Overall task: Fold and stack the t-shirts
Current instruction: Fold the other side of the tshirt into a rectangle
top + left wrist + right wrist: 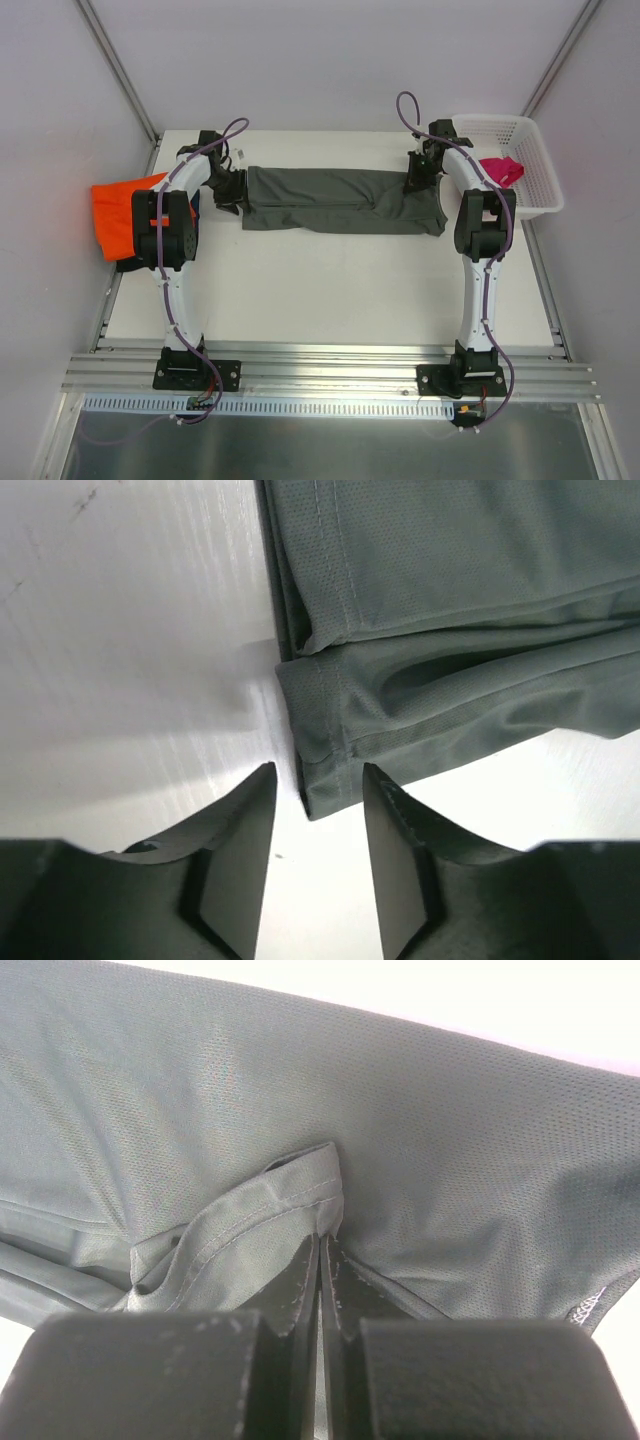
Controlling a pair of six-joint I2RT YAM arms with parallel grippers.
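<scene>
The right tool (pixel 320 1250) is pinching the half-folded dark grey t-shirt (pixel 340 200), the left tool (pixel 320 773) gaping empty, the pink t-shirt (pixel 502 170) waiting.

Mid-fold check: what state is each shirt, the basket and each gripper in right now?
Grey shirt: folded into a long strip, lying flat.
Left gripper: open, the strip's corner between its tips.
Right gripper: shut on a fold of the grey shirt.
Orange shirt: lying flat, partly under the left arm; can't tell whether it is folded.
Pink shirt: crumpled in the basket.
Basket: upright.
</scene>
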